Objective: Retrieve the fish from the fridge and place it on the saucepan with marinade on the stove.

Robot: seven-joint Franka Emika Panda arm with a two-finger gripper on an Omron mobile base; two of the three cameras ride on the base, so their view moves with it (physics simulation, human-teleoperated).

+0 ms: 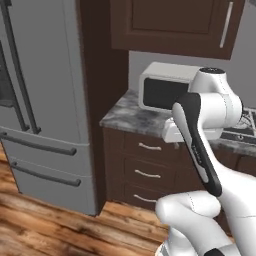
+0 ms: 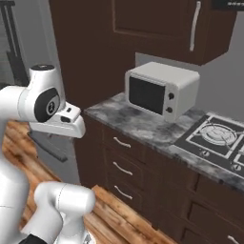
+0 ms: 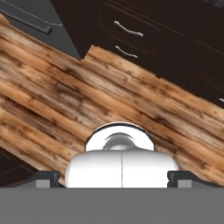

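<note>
The fridge stands at the left with its doors and drawers closed; its lower corner also shows in the hand view. The fish is hidden. The stove lies at the right end of the counter, with one burner and some knobs in view. The saucepan with marinade is out of view. My gripper points down at the wooden floor in front of the cabinet, open, with its fingertips wide apart and nothing between them. The arm is folded close to the base, between fridge and stove.
A white microwave sits on the marble counter between fridge and stove. Dark drawers with silver handles run below the counter, and dark wall cabinets hang above. Wooden floor lies in front.
</note>
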